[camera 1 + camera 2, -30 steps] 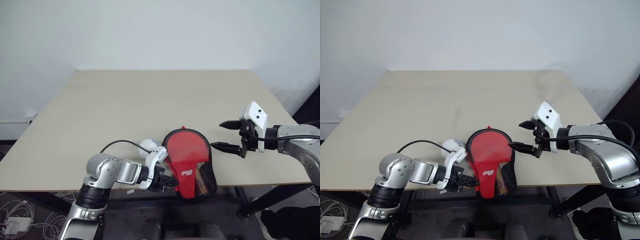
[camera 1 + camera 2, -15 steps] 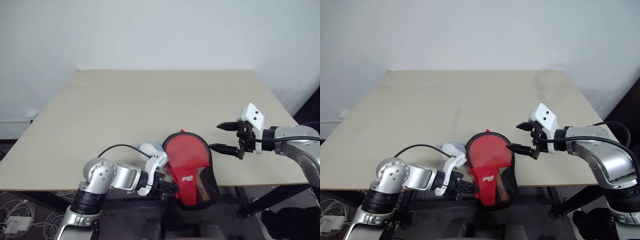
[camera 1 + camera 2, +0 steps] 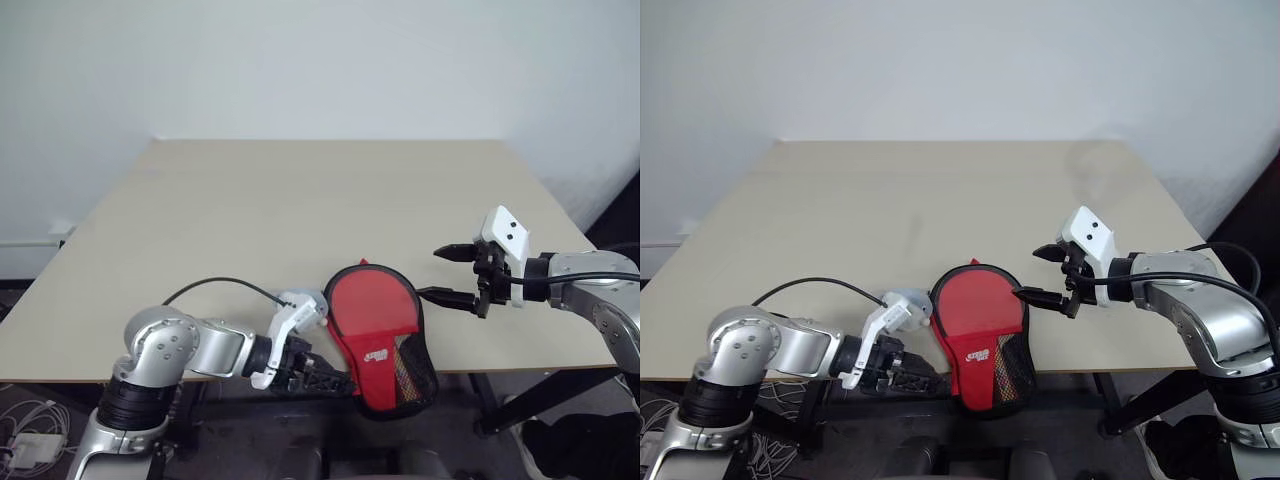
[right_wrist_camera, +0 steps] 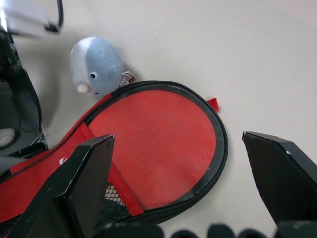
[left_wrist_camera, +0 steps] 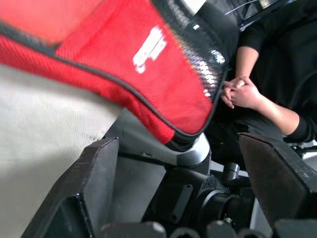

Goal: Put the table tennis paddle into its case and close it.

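Note:
The case (image 3: pixel 378 335) lies at the table's front edge, black-edged, with its narrow end with a red logo band and mesh hanging over the edge. The round red face of the table tennis paddle (image 4: pixel 158 144) shows through its clear half; the handle is hidden. My left gripper (image 3: pixel 325 380) sits just in front of the table edge just left of the hanging end, open, with nothing between its fingers (image 5: pixel 94 178). To the right of the case, my right gripper (image 3: pixel 448 274) hovers well above the table, open and pointing at the case's round end.
A small pale grey round charm (image 4: pixel 96 64) lies on the table (image 3: pixel 300 200) against the case's left side, beside my left wrist. A person's clasped hands (image 5: pixel 240 91) show below and beyond the table edge. The far half of the table is bare.
My left gripper has let go of the case's hanging end, opened and drawn back to the left. The case slid slightly toward the front edge. The right gripper has held still.

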